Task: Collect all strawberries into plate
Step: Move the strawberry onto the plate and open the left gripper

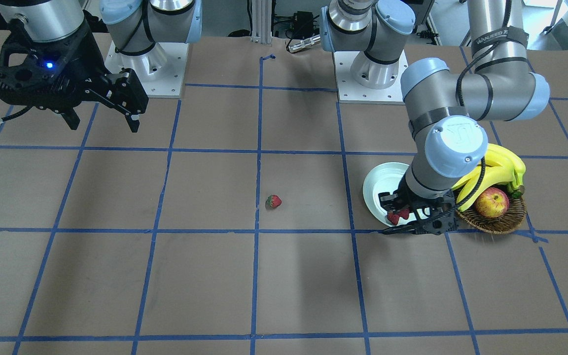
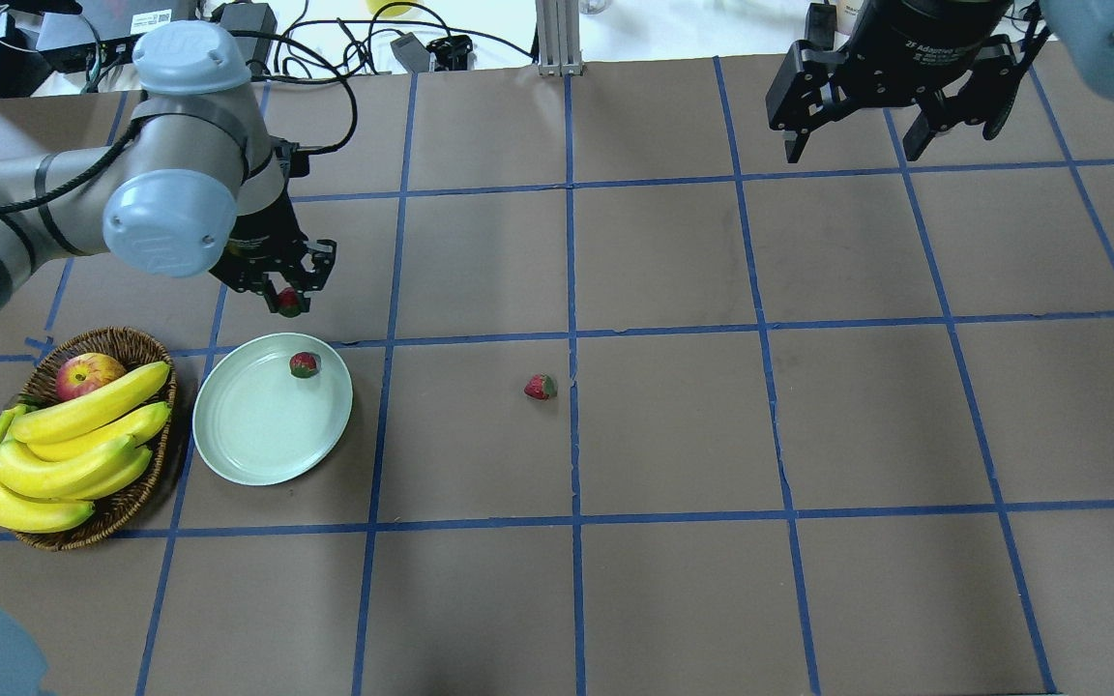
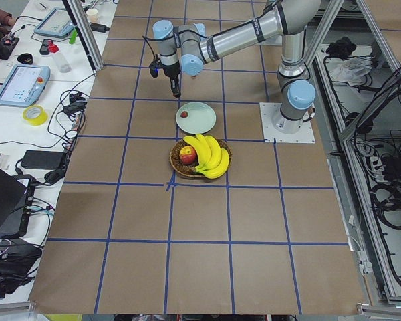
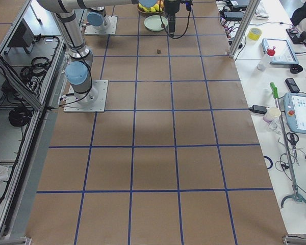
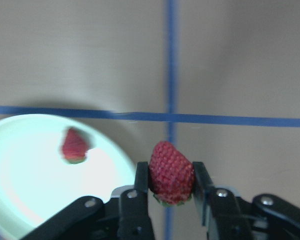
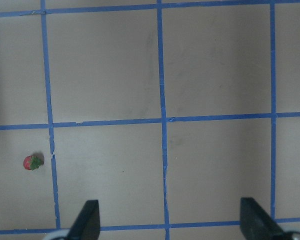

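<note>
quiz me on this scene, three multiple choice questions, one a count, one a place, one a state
1. Strawberries on the plate: A none, B one, C three.
2. The loose strawberry lies: A on the table, B in the basket, C on the bananas.
3. The left gripper is: A open, B out of view, C shut on a held strawberry.
Answers: 1 B, a single plated strawberry sits near the rim. 2 A, it rests alone on the brown surface. 3 C, both fingers press its sides.
</note>
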You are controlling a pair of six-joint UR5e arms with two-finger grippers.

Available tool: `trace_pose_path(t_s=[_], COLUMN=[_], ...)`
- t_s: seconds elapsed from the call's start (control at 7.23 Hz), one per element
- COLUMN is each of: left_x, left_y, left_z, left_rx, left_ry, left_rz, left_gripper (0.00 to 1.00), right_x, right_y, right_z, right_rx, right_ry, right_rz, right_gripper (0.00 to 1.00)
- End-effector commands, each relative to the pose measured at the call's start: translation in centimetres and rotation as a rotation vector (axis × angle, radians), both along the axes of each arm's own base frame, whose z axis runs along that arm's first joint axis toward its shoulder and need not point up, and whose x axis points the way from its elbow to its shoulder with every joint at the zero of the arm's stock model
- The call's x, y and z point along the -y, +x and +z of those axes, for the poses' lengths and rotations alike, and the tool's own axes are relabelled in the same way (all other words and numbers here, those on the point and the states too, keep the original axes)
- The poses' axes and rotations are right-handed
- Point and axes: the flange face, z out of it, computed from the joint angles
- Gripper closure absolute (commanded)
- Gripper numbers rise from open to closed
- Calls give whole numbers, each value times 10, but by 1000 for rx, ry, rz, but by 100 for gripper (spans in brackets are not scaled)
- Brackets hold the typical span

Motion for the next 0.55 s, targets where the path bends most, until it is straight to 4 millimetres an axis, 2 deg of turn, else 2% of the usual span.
trace_pose_path(t_s=[0.0,0.14,0.28,0.42], left_x=[-32,-44,-40,-37], left_y=[54,56,57,57], left_z=[-44,-64,-71,-72], left_rx=[-5,-18,-16,-16], left_ry=[113,152,129,119], left_rz=[43,51,57,51], left_gripper=[100,100,59,1], right_x=[0,0,0,0], right_y=[0,0,0,0], right_z=[-1,0,0,0], right_rx=[0,0,0,0], right_ry=[1,-1,1,1], right_rz=[0,0,0,0], right_gripper=[0,0,0,0])
